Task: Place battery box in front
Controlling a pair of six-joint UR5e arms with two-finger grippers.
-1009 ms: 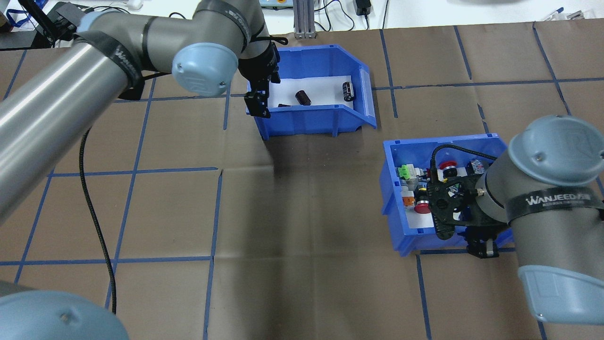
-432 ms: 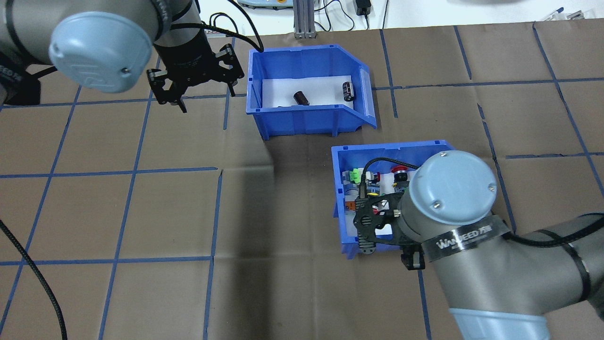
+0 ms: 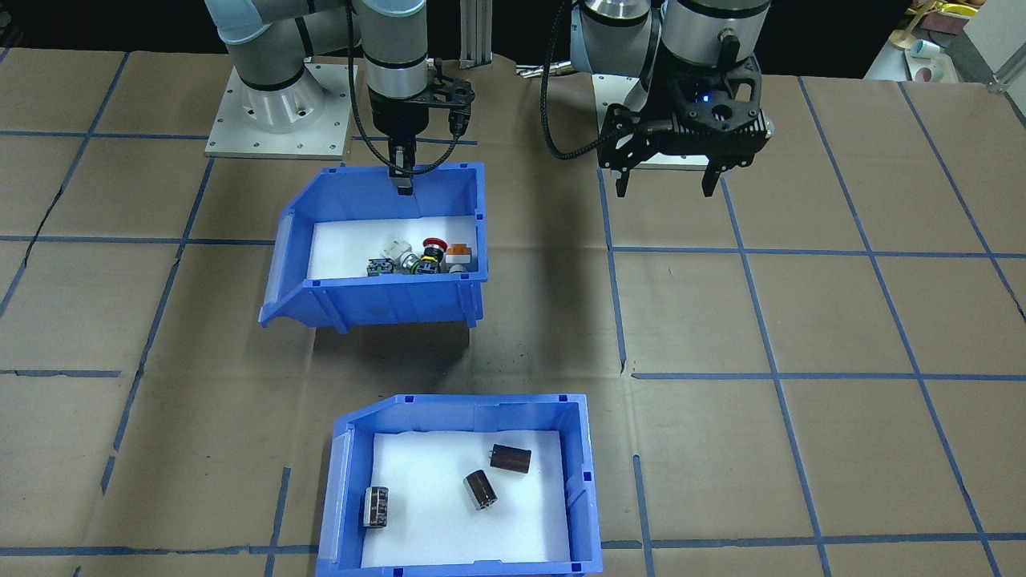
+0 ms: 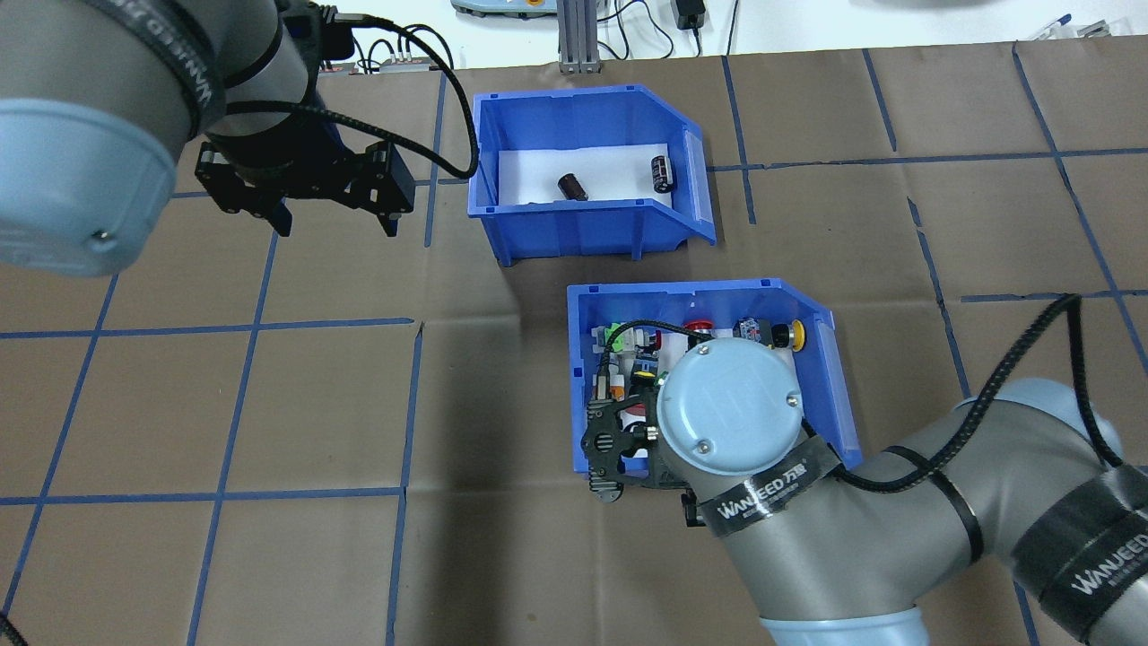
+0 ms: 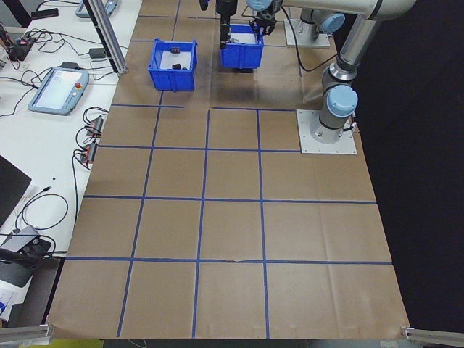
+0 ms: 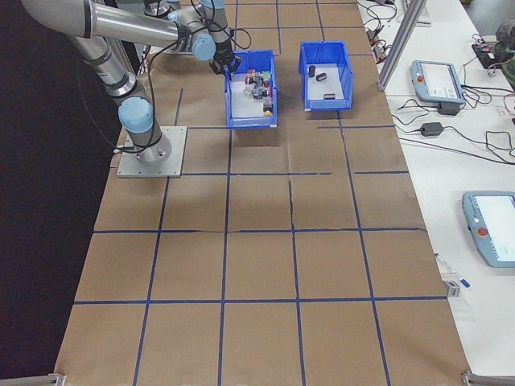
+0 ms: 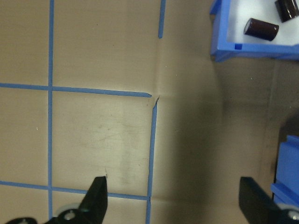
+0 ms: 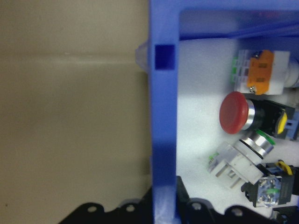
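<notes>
The battery box (image 4: 583, 224) is a blue bin with a white liner, standing at the far middle of the table. Three dark cylinders (image 3: 479, 490) lie in it. My left gripper (image 4: 332, 220) hangs open to the box's left, apart from it, with nothing between its fingers (image 7: 98, 189). One corner of the battery box (image 7: 224, 46) shows in the left wrist view. My right gripper (image 3: 403, 183) is shut on the near wall of the switch bin (image 4: 834, 395), which sits just on the robot's side of the battery box and holds several colourful push-buttons (image 8: 236, 112).
Brown paper with a blue tape grid (image 4: 251, 323) covers the table. An aluminium post (image 4: 578, 36) and cables stand beyond the far edge. Pendant tablets (image 5: 58, 90) lie on the white side bench. The left arm's base plate (image 5: 328, 134) is bolted to the table.
My left gripper has risen from the battery box's left wall and moved away to the left. The right arm has carried the switch bin leftward to the table's middle.
</notes>
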